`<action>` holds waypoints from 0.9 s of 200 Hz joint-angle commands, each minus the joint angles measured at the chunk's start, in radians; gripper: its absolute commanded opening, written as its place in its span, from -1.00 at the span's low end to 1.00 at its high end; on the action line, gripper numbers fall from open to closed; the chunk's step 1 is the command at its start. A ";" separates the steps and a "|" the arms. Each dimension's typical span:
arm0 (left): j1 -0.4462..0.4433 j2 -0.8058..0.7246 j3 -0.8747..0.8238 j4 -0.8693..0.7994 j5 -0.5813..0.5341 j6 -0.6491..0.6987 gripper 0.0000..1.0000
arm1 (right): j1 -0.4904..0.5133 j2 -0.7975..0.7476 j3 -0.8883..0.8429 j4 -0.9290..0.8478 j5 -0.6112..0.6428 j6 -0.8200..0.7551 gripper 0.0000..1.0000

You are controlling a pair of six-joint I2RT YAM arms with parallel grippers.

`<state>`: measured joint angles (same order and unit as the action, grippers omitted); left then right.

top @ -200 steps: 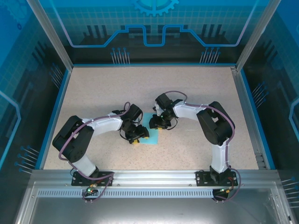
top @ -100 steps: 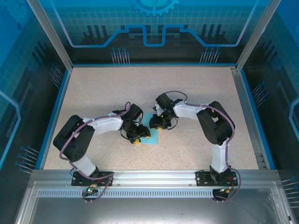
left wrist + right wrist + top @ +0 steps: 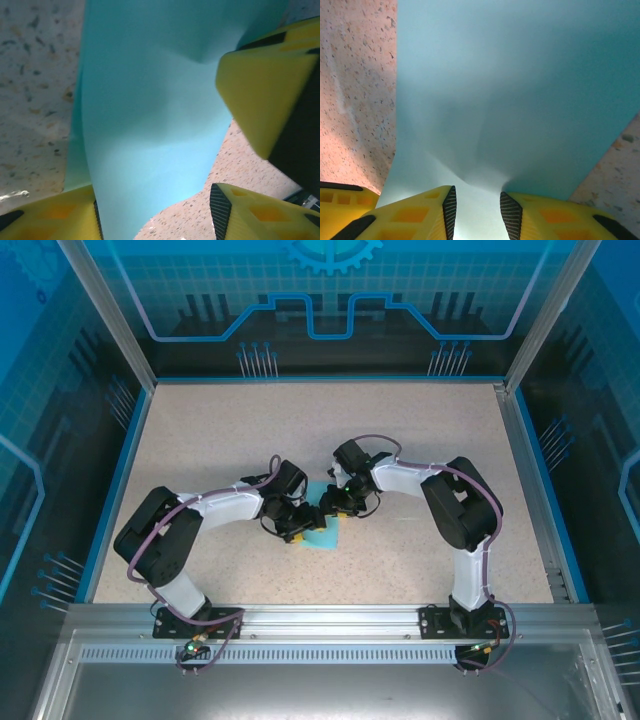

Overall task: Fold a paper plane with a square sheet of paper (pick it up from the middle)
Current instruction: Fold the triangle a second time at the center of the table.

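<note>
The speckled counter [image 3: 250,430] carries both arms. The left arm [image 3: 220,505] reaches in from 8 o'clock and the right arm [image 3: 410,478] from 4 o'clock, their tips close together just toward 6 o'clock of centre. The square sheet of paper [image 3: 330,538] lies there, partly lifted and curved. The right jaws stand narrow, their yellow fingers [image 3: 415,215] apart on the sheet. The left jaws stand wide, with the sheet running between them unclamped.
</note>
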<state>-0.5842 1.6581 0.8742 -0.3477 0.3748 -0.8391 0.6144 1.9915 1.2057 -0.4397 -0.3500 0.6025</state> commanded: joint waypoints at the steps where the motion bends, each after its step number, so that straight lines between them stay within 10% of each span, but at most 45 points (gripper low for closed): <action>1: 0.011 -0.013 -0.016 0.047 0.006 -0.001 0.12 | -0.012 0.156 -0.084 -0.025 0.187 0.005 -0.26; 180: 0.019 -0.047 -0.052 0.030 0.010 0.010 -0.46 | -0.047 -0.036 -0.048 0.065 0.082 0.039 -0.64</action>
<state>-0.5713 1.6218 0.8330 -0.3008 0.3752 -0.8383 0.5819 1.9270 1.1481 -0.3668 -0.3138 0.6292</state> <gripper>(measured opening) 0.273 0.188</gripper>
